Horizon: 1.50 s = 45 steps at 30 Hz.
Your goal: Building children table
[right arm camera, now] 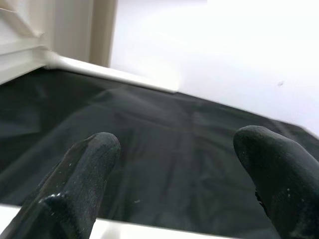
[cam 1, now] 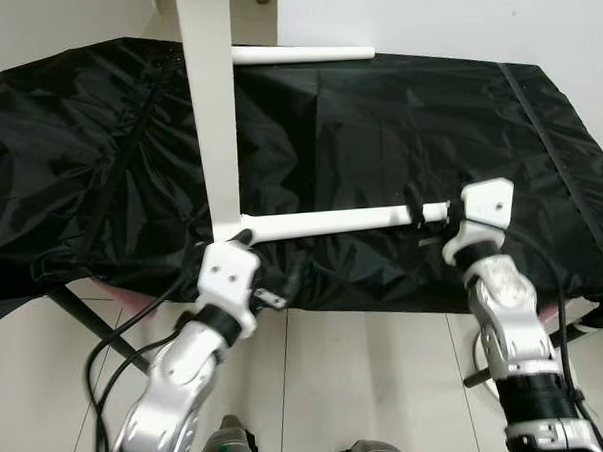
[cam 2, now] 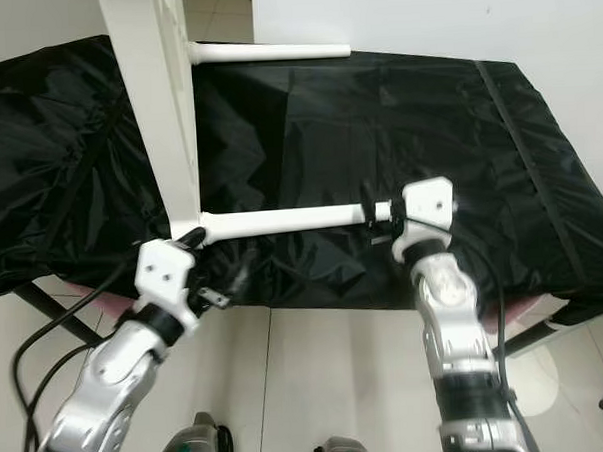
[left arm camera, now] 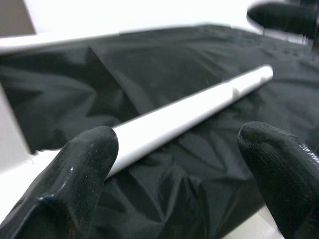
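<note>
A white tabletop (cam 1: 208, 110) stands on its edge on a black cloth-covered surface (cam 1: 397, 122). Two white round legs stick out of it toward the right: a far leg (cam 1: 304, 54) and a near leg (cam 1: 331, 223). My left gripper (cam 1: 238, 239) is at the tabletop's lower corner, where the near leg joins it. It is open, with one finger (left arm camera: 84, 164) against the leg (left arm camera: 189, 107). At the near leg's free end my right gripper (cam 1: 421, 216) is open, its fingers (right arm camera: 84, 169) standing wide above the leg (right arm camera: 124, 231).
The black cloth hangs over the front edge of the surface (cam 1: 365, 293), with white tiled floor (cam 1: 368, 383) below. A dark support leg (cam 1: 85, 317) slants under the left side. A white wall (cam 1: 452, 14) rises behind. Cables (cam 1: 107, 355) trail from my left arm.
</note>
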Tool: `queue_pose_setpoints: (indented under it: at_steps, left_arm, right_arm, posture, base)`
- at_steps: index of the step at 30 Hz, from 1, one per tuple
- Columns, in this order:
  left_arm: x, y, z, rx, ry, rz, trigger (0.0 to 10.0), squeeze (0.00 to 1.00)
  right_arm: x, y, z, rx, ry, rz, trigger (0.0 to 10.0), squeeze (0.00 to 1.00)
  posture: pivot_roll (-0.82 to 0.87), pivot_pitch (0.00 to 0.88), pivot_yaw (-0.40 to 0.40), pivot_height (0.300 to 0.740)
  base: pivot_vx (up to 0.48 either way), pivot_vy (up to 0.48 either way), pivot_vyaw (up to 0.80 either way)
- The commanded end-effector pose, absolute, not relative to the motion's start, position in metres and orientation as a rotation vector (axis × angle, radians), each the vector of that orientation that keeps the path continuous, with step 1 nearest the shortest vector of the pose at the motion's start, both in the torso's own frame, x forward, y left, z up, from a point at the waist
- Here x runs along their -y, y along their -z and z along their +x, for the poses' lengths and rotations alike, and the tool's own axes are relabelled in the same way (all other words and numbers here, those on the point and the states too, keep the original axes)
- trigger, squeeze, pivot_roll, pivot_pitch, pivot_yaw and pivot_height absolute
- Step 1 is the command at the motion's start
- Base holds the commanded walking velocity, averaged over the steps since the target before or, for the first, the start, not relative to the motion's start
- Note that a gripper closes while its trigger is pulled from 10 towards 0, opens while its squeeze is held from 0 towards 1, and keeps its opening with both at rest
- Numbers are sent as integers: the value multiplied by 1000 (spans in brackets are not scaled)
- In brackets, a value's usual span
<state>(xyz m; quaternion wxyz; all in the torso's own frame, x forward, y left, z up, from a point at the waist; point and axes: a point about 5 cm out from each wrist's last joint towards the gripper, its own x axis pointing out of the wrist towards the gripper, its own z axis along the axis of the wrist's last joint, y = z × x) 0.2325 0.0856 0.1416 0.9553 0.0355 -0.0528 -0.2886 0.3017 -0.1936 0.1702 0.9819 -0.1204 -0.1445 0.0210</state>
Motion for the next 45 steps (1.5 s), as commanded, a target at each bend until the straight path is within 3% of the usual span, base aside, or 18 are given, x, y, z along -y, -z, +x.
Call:
queue_pose_setpoints:
  at_steps: [1, 7, 9, 14, 22, 23, 24, 32, 33, 45]
  left_arm:
    - [-76, -132, 230, 48, 743, 109, 10000, 0]
    - [-68, -129, 237, 22, 736, 121, 10000, 0]
    - [-62, -128, 246, 14, 705, 100, 10000, 0]
    - [-55, -132, 261, 9, 666, 38, 10000, 0]
    - [-49, -145, 282, 43, 615, -42, 10000, 0]
    - [-48, -151, 287, 62, 605, -58, 10000, 0]
    - [-47, -152, 289, 69, 606, -56, 10000, 0]
    - [-47, -162, 303, 99, 563, -89, 10000, 0]
    - [-47, -162, 304, 100, 563, -94, 10000, 0]
    - [-50, -165, 315, 122, 516, -91, 10000, 0]
  right_arm:
    - [198, -177, 304, 300, 8, -266, 10000, 0]
    - [199, -192, 306, 340, 45, -312, 10000, 0]
    - [197, -216, 308, 451, 45, -430, 10000, 0]
    - [200, -251, 312, 620, 167, -511, 10000, 0]
    - [181, -289, 320, 808, 271, -563, 10000, 0]
    - [175, -296, 323, 847, 287, -565, 10000, 118]
    - [171, -299, 324, 869, 289, -568, 10000, 1000]
    - [160, -308, 326, 970, 334, -615, 10000, 1000]
    - [159, -308, 326, 975, 338, -619, 10000, 0]
    - [151, -326, 330, 1114, 372, -672, 10000, 0]
  posture:
    - [54, 93, -37, 740]
    - [42, 92, -35, 740]
    - [30, 91, -37, 740]
    - [17, 93, -43, 740]
    - [-1, 98, -47, 740]
    - [-8, 101, -51, 740]
    - [-9, 103, -51, 740]
    - [-16, 108, -61, 740]
    - [-16, 108, -61, 740]
    - [-19, 116, -80, 740]
  base:
    - [0, 0, 0]
    - [0, 0, 0]
    - [0, 0, 0]
    - [0, 0, 0]
    - [0, 0, 0]
    - [0, 0, 0]
    - [0, 0, 0]
    - [0, 0, 0]
    - [0, 0, 0]
    - [0, 0, 0]
